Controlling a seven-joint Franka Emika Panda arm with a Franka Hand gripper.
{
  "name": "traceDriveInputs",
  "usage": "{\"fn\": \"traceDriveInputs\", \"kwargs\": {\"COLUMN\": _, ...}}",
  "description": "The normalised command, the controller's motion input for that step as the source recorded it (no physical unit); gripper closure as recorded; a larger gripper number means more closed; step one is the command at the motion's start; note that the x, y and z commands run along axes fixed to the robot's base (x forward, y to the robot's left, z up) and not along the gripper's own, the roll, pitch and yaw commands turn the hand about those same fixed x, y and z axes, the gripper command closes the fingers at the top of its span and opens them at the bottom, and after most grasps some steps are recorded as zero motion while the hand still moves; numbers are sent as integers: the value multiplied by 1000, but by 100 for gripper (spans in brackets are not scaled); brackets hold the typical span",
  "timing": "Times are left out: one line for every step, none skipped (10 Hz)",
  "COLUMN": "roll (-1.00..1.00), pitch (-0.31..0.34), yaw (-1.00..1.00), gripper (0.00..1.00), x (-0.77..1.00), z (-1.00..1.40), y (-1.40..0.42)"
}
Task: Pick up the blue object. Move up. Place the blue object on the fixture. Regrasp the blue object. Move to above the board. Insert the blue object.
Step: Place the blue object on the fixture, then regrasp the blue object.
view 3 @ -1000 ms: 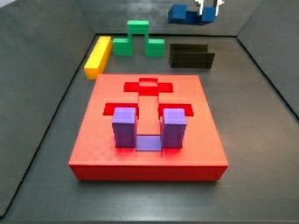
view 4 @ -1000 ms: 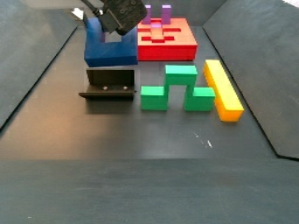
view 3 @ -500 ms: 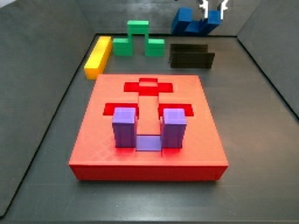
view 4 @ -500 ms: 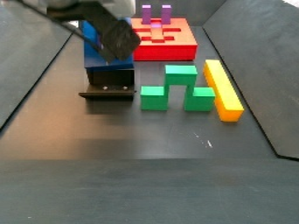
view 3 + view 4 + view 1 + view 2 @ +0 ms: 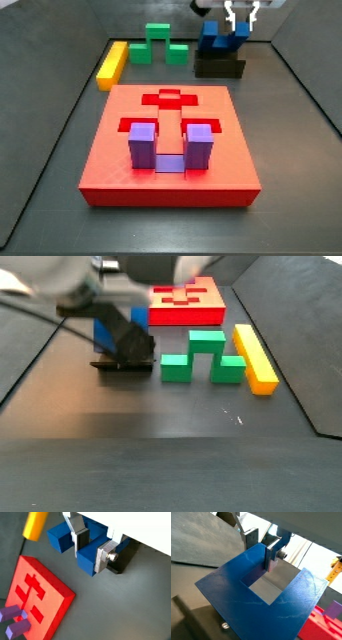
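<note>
Fingers (image 5: pixel 92 545) clamp blue object (image 5: pixel 83 547) over fixture (image 5: pixel 219 66).

blue object: small royal-blue U-shaped block (image 5: pixel 219 36), two square prongs with a notch between them; in a wrist view (image 5: pixel 264 592) its broad flat face and the square notch fill the frame.
blue object, pose: held just above the fixture, at the far end of the floor in a side view.
blue object, hold: gripper (image 5: pixel 93 546) directly over it, one silver finger (image 5: pixel 103 555) flat against a prong, the other on the opposite side.
fixture: low black block (image 5: pixel 218 67) beneath the blue block, near the board's far right corner.
board: large flat red square slab (image 5: pixel 120 140), cross-shaped recess in its top, lying well apart from the blue block.
</note>
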Motion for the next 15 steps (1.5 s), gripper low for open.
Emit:
{"fn": "traceDriveInputs", "kwargs": {"roll": -183, "pitch": -134, "yaw": -34, "gripper": 100, "x": 149, "z": -240, "y": 80}}
{"fn": "traceDriveInputs", "kwargs": {"roll": 206, "pitch": 54, "yaw": 3, "gripper": 100, "x": 106, "z": -143, "y": -149}}
{"fn": "traceDriveInputs", "kwargs": {"roll": 731, "pitch": 474, "yaw": 49, "gripper": 100, "x": 229, "z": -180, "y": -231}}
{"fn": "traceDriveInputs", "kwargs": {"roll": 763, "pitch": 523, "yaw": 0, "gripper": 100, "x": 191, "z": -240, "y": -97}}
{"fn": "traceDriveInputs", "kwargs": {"roll": 649, "pitch": 483, "yaw": 0, "gripper": 100, "x": 140, "z": -183, "y": -26}}
{"fn": "traceDriveInputs", "kwargs": {"roll": 0, "pitch": 17, "yaw": 0, "gripper": 100, "x": 0, "z": 0, "y": 0}}
{"fn": "traceDriveInputs", "kwargs": {"roll": 14, "pitch": 0, "yaw": 0, "gripper": 100, "x": 0, "z": 0, "y": 0}}
{"fn": "traceDriveInputs", "kwargs": {"roll": 0, "pitch": 0, "yaw": -9, "gripper": 100, "x": -31, "z": -109, "y": -11}}
{"fn": "traceDriveInputs", "kwargs": {"roll": -57, "pitch": 0, "yaw": 0, "gripper": 100, "x": -66, "z": -211, "y": -54}}
{"fn": "traceDriveInputs", "kwargs": {"roll": 0, "pitch": 0, "yaw": 0, "gripper": 100, "x": 0, "z": -29, "y": 0}}
{"fn": "traceDriveInputs", "kwargs": {"roll": 31, "pitch": 0, "yaw": 0, "gripper": 100, "x": 0, "z": 0, "y": 0}}
{"fn": "traceDriveInputs", "kwargs": {"roll": 129, "pitch": 0, "yaw": 0, "gripper": 100, "x": -6, "z": 0, "y": 0}}
{"fn": "traceDriveInputs", "kwargs": {"roll": 537, "pitch": -409, "yaw": 0, "gripper": 100, "x": -254, "z": 51, "y": -340}}
{"fn": "traceDriveInputs", "kwargs": {"roll": 0, "pitch": 0, "yaw": 0, "gripper": 0, "x": 0, "z": 0, "y": 0}}
{"fn": "traceDriveInputs", "kwargs": {"roll": -20, "pitch": 0, "yaw": 0, "gripper": 0, "x": 0, "z": 0, "y": 0}}
